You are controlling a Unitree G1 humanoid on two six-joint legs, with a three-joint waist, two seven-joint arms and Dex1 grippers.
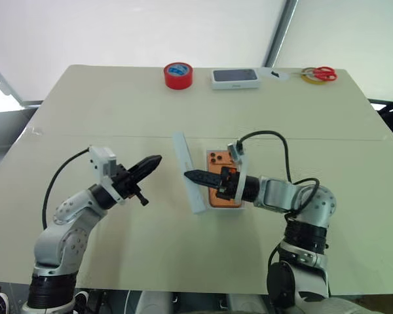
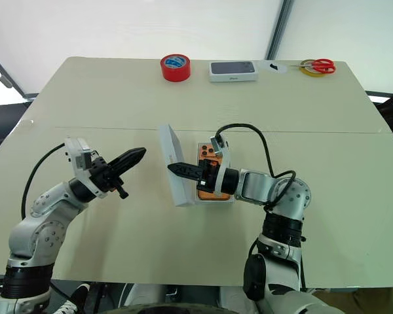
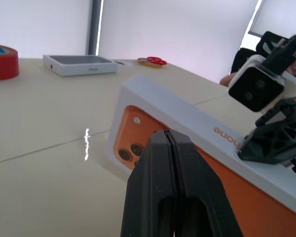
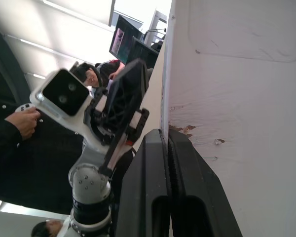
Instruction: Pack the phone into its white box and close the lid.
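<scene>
Red tape roll, white box picturing a dark phone and scissors (red-handled) line the table's far edge.

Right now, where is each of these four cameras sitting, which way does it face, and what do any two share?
Left eye: on the head, facing down over the table; both arms show.
Right eye: beside it, same scene, including red tape.
Left wrist: looks along the shut left gripper at the lid.
Right wrist: looks along the shut right gripper past the lid's inner face; the left gripper shows.
Shared: both wrist views catch the lid.
</scene>
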